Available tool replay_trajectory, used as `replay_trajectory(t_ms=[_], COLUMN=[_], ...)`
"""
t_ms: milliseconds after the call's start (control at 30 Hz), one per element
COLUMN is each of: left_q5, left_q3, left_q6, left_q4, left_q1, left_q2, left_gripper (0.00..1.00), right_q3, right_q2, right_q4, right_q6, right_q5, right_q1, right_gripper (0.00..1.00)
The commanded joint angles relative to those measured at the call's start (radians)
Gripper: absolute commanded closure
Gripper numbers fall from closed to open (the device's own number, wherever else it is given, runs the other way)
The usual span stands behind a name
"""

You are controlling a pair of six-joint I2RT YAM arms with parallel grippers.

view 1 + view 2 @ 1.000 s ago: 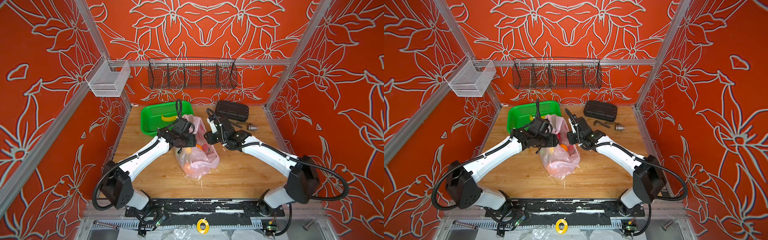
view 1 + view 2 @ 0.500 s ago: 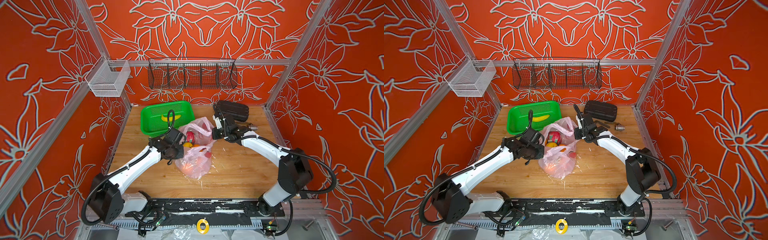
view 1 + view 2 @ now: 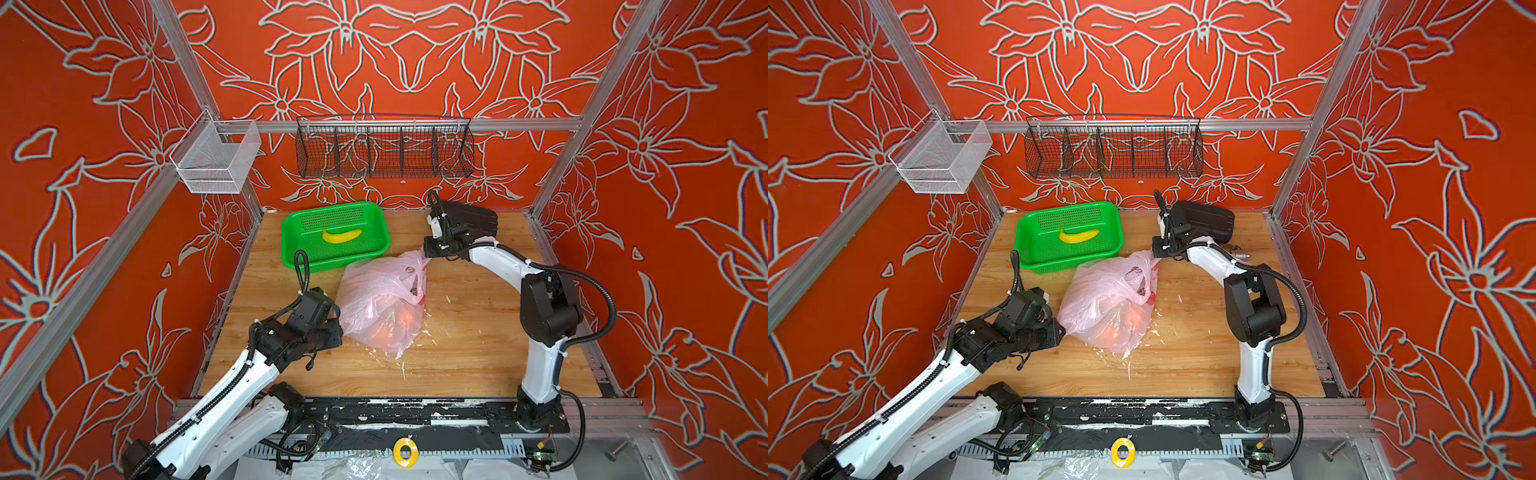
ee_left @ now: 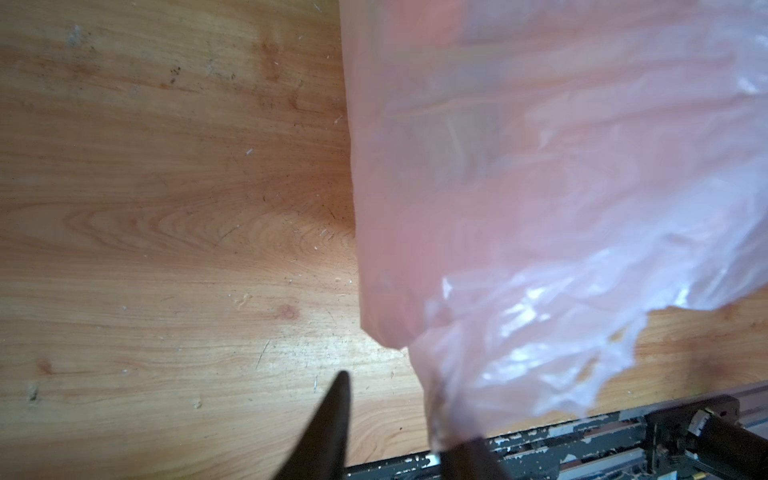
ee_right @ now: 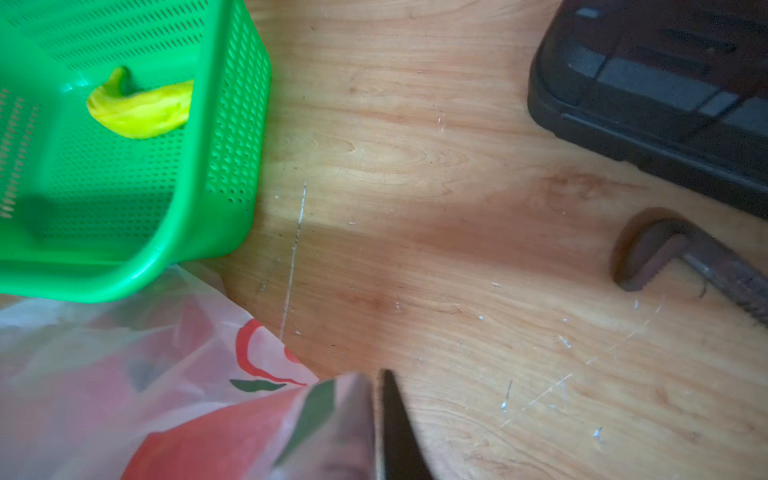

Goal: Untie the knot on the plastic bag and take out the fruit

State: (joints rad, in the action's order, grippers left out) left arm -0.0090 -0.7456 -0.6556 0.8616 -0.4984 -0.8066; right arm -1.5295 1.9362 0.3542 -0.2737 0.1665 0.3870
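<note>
Pink bag (image 3: 374, 291) was pinched by the right jaws; the left jaws stood apart beside it. Hard pulling could rip it.

The table (image 3: 457, 357) is carrying a green basket (image 3: 332, 262), the plastic bag (image 3: 374, 299) just beside it, a black case (image 3: 473, 218), a rusty wrench (image 5: 665, 253).

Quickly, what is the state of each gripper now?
Left gripper: open; the plastic bag only brushes one of its fingers.
Right gripper: shut on an edge of the plastic bag.
</note>
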Motion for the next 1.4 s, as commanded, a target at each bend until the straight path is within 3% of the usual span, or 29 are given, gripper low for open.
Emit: replay_trajectory(t_ms=[0, 133, 233, 467, 667, 867, 933, 1000, 1067, 1167, 1267, 1367], left_q5=[-0.026, -0.088, -0.095, 0.112, 0.159, 0.158, 0.165, 0.175, 0.196, 0.218, 0.27, 0.392], left_q3=[-0.069, -0.219, -0.335, -0.567, -0.737, -0.813, -0.83, -0.842, -0.858, -0.866, -0.842, -0.802], left_q6=[0.03, 0.139, 0.283, 0.518, 0.573, 0.574, 0.579, 0.579, 0.572, 0.532, 0.459, 0.36], left_q4=[0.012, 0.062, 0.024, -0.106, -0.088, -0.102, -0.101, -0.1, -0.098, -0.106, -0.149, -0.217], left_q1=[0.0, 0.001, 0.001, 0.0, -0.001, 0.0, 0.0, 0.002, 0.005, 0.031, 0.089, 0.162], left_q2=[-0.017, -0.057, -0.106, -0.441, -0.714, -0.862, -0.893, -0.918, -0.933, -0.933, -0.904, -0.879], left_gripper=[0.34, 0.2, 0.17, 0.13, 0.05, 0.07, 0.14, 0.3, 0.53, 0.98, 1.0, 1.0], right_q3=[0.029, 0.092, 0.147, 0.307, 0.379, 0.463, 0.483, 0.493, 0.498, 0.512, 0.54, 0.575], right_q2=[-0.088, -0.213, -0.308, -0.532, -0.654, -0.757, -0.783, -0.799, -0.813, -0.827, -0.829, -0.801], right_q4=[-0.01, 0.004, 0.0, -0.065, -0.002, 0.045, 0.063, 0.084, 0.103, 0.095, 0.021, -0.107], right_q6=[-0.026, -0.025, -0.033, -0.125, -0.124, -0.127, -0.13, -0.126, -0.114, -0.099, -0.085, -0.099], right_q5=[0.081, 0.153, 0.163, 0.244, 0.293, 0.306, 0.3, 0.278, 0.246, 0.185, 0.154, 0.151], right_q1=[-0.007, -0.005, -0.005, 0.0, 0.018, 0.058, 0.072, 0.086, 0.106, 0.154, 0.23, 0.299], right_gripper=[0.61, 0.4, 0.34, 0.32, 0.32, 0.32, 0.33, 0.33, 0.33, 0.33, 0.33, 0.33])
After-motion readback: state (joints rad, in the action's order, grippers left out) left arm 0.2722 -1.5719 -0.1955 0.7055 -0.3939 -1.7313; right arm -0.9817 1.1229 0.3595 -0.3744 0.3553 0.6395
